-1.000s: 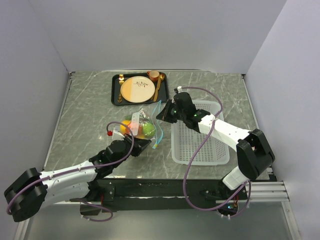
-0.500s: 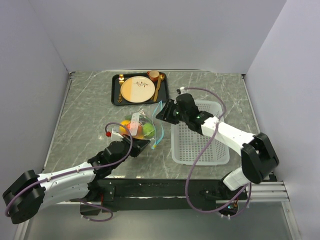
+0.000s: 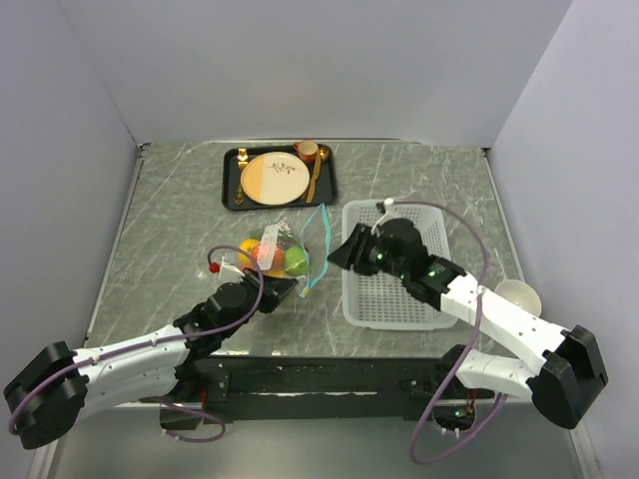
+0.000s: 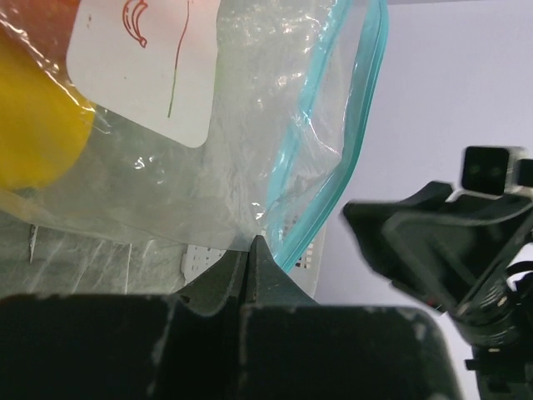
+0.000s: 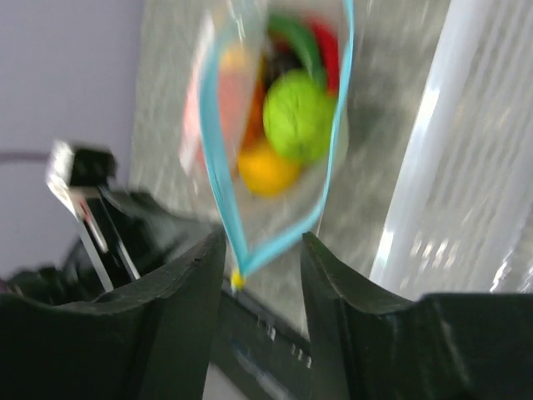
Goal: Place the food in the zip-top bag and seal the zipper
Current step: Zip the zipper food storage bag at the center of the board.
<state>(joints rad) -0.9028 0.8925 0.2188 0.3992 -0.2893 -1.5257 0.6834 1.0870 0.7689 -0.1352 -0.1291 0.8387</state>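
The zip-top bag (image 3: 276, 249) lies at mid-table with the food (image 3: 294, 260) inside: a lime (image 5: 300, 112), an orange peach (image 5: 266, 171), a red chili (image 5: 326, 42) and a lemon (image 4: 33, 125). Its blue zipper (image 3: 321, 242) gapes open as a loop (image 5: 218, 158). My left gripper (image 3: 288, 290) is shut on the bag's near corner (image 4: 254, 237), below the white label (image 4: 137, 58). My right gripper (image 3: 337, 255) is open and empty (image 5: 262, 250), with the zipper ahead of its fingertips.
A white mesh basket (image 3: 394, 269) stands right of the bag, under my right arm. A black tray (image 3: 232, 180) with a round plate, a cup and gold cutlery is at the back. A white cup (image 3: 517, 296) sits at the right.
My right gripper has pulled back toward the near side along the zipper, and its arm has swung right. The left gripper keeps its hold on the bag.
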